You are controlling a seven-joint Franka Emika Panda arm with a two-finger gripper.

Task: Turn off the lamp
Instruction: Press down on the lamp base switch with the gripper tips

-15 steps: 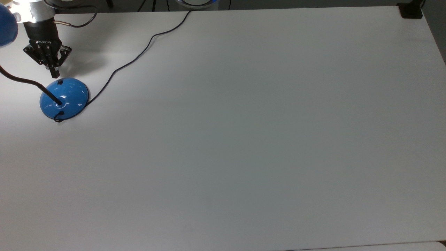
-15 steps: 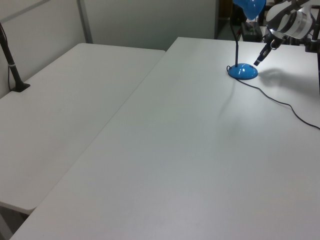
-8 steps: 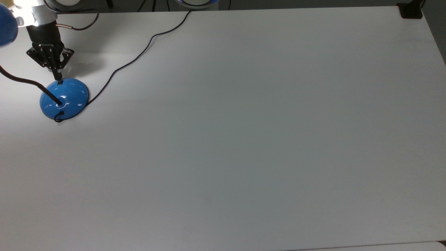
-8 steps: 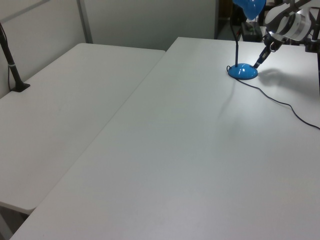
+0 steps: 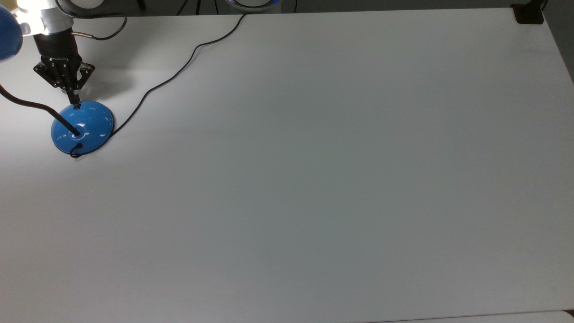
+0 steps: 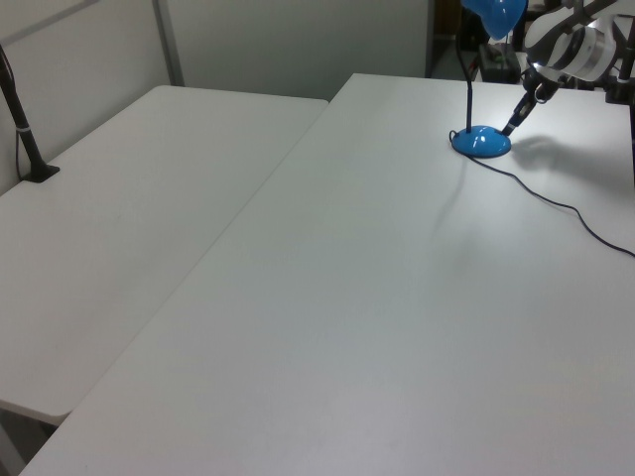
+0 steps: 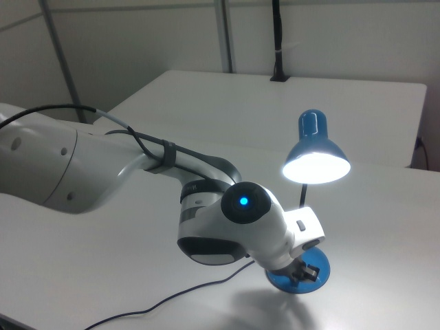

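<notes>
My gripper [image 5: 74,101], fingers pressed together into one narrow tip, touches the small black switch [image 5: 77,106] on the blue lamp [image 5: 83,127], whose shade [image 7: 315,144] glows lit above the white table [image 5: 314,179]. The lamp's black cord [image 5: 179,67] trails off past the base.

Single robot arm with two-finger gripper. In the top view the gripper [image 5: 72,99] points down the frame from the upper left corner, its black fingers [image 5: 71,95] drawn together into one narrow tip below the diamond-shaped linkage; a grey cable loops off the silver wrist above. In the left view the gripper [image 6: 510,126] slants down toward the left view's left from the white wrist. In the right view the white arm [image 7: 103,172] reaches from the right view's left, a blue light glowing on its last joint.
</notes>
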